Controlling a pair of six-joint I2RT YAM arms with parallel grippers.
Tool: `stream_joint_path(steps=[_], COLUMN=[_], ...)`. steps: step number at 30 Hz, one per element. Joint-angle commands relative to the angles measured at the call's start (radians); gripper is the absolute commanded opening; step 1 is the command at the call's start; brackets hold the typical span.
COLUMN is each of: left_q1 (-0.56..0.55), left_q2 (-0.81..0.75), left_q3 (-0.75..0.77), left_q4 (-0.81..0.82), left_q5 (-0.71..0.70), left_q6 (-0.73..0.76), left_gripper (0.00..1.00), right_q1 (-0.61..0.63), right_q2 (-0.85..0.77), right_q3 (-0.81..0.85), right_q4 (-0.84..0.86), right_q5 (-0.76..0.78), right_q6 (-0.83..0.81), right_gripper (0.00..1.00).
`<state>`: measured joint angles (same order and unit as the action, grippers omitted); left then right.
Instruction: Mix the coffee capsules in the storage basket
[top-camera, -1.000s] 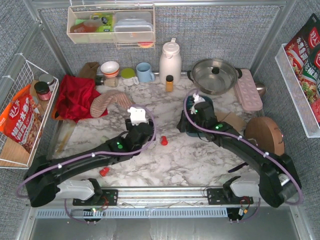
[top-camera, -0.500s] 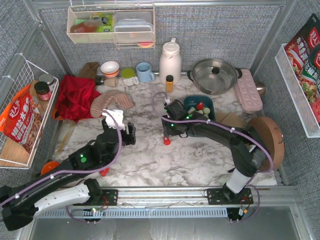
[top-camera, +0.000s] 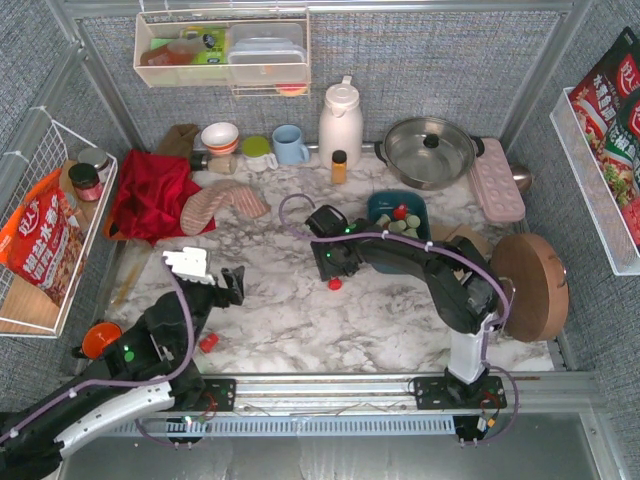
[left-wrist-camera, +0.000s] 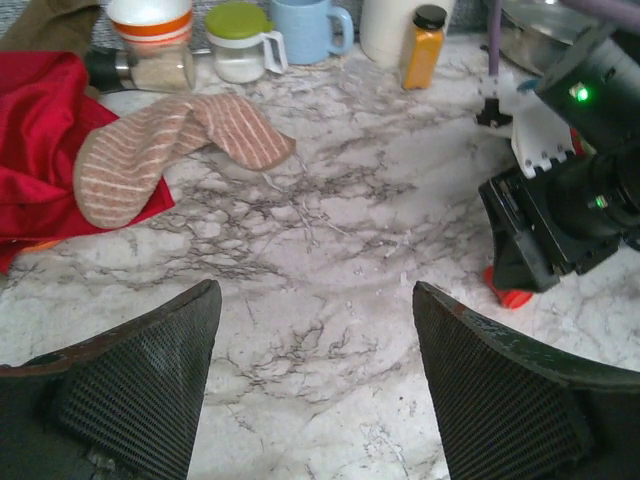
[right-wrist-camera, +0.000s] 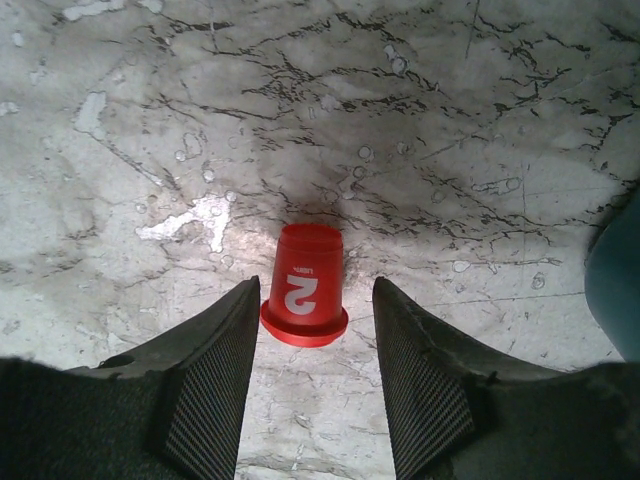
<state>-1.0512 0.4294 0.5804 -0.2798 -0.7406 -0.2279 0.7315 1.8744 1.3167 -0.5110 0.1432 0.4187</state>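
1. The right gripper (right-wrist-camera: 316, 296) points down at the marble table (top-camera: 290, 320). Its jaws are partly open on either side of a red coffee capsule (right-wrist-camera: 303, 285) printed with a white 2. One finger is at the capsule's rim and a gap shows on the other side, so nothing is clamped.
2. The left gripper (left-wrist-camera: 315, 335) hovers over bare marble well to the left of that capsule. Its jaws are wide apart with nothing between them.
3. A second red capsule (top-camera: 208, 343) lies alone just beside the left arm.
4. The storage basket (top-camera: 379, 204) sits behind the right gripper. The right forearm and its purple cable cross its near edge and hide part of it.
5. Inside the basket, a red capsule (top-camera: 402, 211) and several mint-green capsules (top-camera: 396, 228) show; how many in all cannot be told.
6. Beyond the left gripper lie a striped oven mitt (left-wrist-camera: 180, 150) and a red cloth (left-wrist-camera: 40, 130).
7. Along the back stand an orange-banded bowl (left-wrist-camera: 150, 15), a green-lidded cup (left-wrist-camera: 238, 40), a blue mug (left-wrist-camera: 305, 25), an amber bottle (left-wrist-camera: 422, 45), a white carafe (top-camera: 340, 120) and a lidded steel pot (top-camera: 430, 150).
8. A pink tray (top-camera: 497, 180) and a round wooden board (top-camera: 530, 285) lie right of the basket.
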Motion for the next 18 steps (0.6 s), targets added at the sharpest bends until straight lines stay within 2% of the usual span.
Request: stream_joint_path(steps=[1,3,6,10,18], left_q1=[0.000,0.000,0.000,0.000,0.001], left_q2=[-0.062,-0.098,-0.159,-0.219,-0.262], left_q3=[-0.002,-0.006,-0.016,-0.036,-0.048], left_q4=[-0.008,-0.006,0.002,0.025,0.030], left_q5=[-0.084,-0.098,-0.110,-0.112,-0.139], left_q6=[-0.014,-0.018,-0.030,-0.034,-0.045], left_gripper=[0.86,0.87,0.87,0.99,0.99], right_q1=[0.003,0.006,0.007,0.006,0.006], right_q2=[0.028,0.044,0.058,0.080,0.078], right_q3=[0.021,0.025,0.024,0.032,0.032], right_q4=[-0.041,-0.040,-0.026,-0.017,0.001], right_q5=[0.019,0.018,0.019,0.015,0.011], right_q6=[0.011,0.024,0.037,0.040,0.040], right_gripper=[0.53,0.53,0.46,0.40,0.24])
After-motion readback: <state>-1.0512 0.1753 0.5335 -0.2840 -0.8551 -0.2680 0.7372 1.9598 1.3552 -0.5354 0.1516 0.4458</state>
